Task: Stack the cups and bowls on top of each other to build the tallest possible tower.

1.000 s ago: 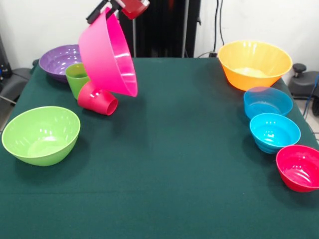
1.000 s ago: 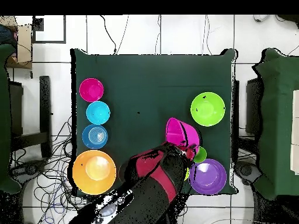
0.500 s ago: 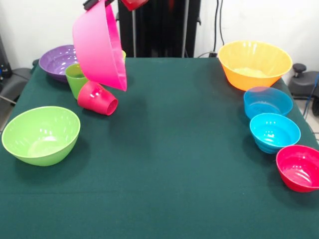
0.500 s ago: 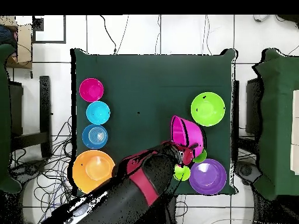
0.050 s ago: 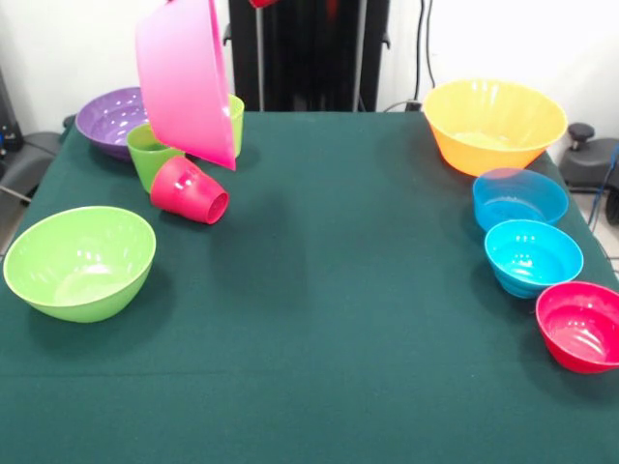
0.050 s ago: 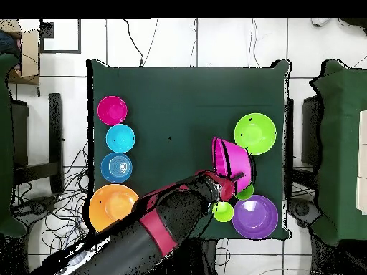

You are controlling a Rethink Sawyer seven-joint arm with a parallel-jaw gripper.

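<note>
Pink bowl (image 5: 184,77) is hanging tipped on its side above the table's (image 5: 338,290) corner, glossy, its opening facing sideways, its lower rim just over the red cup (image 5: 190,190), which is lying on its side. Behind that cup a green cup (image 5: 148,153) is standing upright, and a lighter lime cup (image 5: 234,121) is showing partly behind the pink bowl. The purple bowl (image 5: 111,116) is sitting at the corner, shallow and bare inside. The lime bowl (image 5: 80,261) is sitting alone nearer the front edge, nothing in it. Along the opposite side the orange bowl (image 5: 494,124), translucent blue bowl (image 5: 519,198), turquoise bowl (image 5: 533,256) and small red bowl (image 5: 580,326) are sitting in a row, each upright and holding nothing. In the overhead view the gripper (image 6: 228,187) is sitting at the pink bowl's rim, grasping the pink bowl and holding it off the cloth
</note>
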